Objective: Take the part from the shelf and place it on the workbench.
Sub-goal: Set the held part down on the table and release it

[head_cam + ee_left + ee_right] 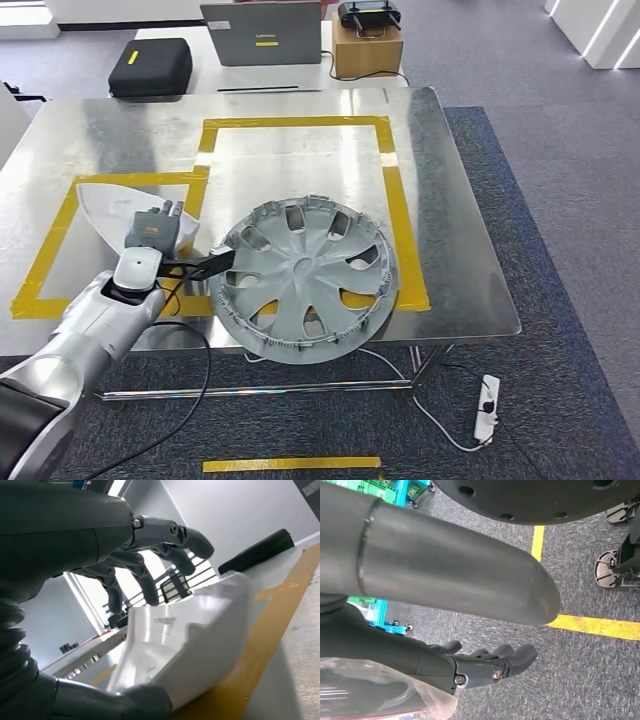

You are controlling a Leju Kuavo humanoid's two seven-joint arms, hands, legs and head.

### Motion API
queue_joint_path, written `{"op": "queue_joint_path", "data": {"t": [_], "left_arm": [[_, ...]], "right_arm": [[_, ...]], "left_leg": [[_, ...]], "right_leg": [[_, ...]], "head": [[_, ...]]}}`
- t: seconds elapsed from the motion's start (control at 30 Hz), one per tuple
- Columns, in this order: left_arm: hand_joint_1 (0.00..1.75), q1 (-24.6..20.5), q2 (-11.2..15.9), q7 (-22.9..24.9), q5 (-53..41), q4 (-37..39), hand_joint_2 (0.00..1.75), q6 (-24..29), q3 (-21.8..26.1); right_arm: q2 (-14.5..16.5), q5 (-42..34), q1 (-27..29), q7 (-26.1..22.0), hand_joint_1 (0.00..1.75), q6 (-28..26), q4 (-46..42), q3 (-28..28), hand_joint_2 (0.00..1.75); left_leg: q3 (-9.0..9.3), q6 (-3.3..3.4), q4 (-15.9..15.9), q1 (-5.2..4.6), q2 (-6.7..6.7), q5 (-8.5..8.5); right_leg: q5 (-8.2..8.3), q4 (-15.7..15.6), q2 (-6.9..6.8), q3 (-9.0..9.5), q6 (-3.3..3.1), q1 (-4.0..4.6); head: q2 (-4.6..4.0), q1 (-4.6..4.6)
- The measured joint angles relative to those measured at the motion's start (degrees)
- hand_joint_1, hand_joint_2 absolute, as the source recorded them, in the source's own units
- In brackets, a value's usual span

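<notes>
1. The white moulded plastic part point(113, 208) is still tilted up off the bare sheet-metal bench point(302, 165), inside the yellow tape rectangle point(45, 250) at about 9 o'clock on the bench top. In the left wrist view the same part point(188, 645) is tipped up above the tape line, with one edge over it.
2. The left robot hand point(155, 235) is positioned at the part's near-right end. Its dark fingers point(151, 585) are arched apart above the part and the thumb point(113, 705) lies along the lower edge; whether the thumb presses the part cannot be told. The hand is judged released, nothing being clasped.
3. The right robot hand point(486, 662) hangs over grey carpet, its fingers loosely extended and nothing held.
4. A grey plastic wheel cover point(302, 275) lies at about 5 o'clock, overhanging the near bench edge, just beside the left robot hand.
5. The placing step is judged nearly complete. For a clean finish:
   - The fingers should be kept spread until clear of the part.
   - The hand should be lifted upward first, then drawn back toward 7 o'clock, so the part is not dragged.
   - The wheel cover should not be brushed, since its overhang makes it liable to tip.
</notes>
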Motion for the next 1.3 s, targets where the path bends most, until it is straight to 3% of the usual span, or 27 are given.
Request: {"op": "queue_joint_path", "data": {"t": [1.0, 1.3], "left_arm": [[0.0, -1.29, -0.37, 0.11, -0.61, 1.1, 0.0, -0.38, 0.86], [0.0, -1.35, -0.63, -0.17, -0.29, 1.28, 0.0, 2.78, 1.71]], "right_arm": [[-0.07, -0.17, -0.05, -0.32, 0.0, -0.03, 0.02, -0.22, 0.0], [-0.07, -0.05, -0.05, -0.15, 0.0, -0.03, 0.09, -0.23, 0.0]], "left_leg": [[-0.02, 0.02, 0.1, -0.07, 0.0, -0.02], [-0.24, 0.58, 0.68, -0.28, -0.01, -0.19]], "right_leg": [[0.03, -0.03, 0.0, 0.0, 0.04, -0.05], [0.24, -0.14, 0.0, 0.07, 0.52, -0.27]], "head": [[0.0, -0.01], [0.0, -0.02]]}}
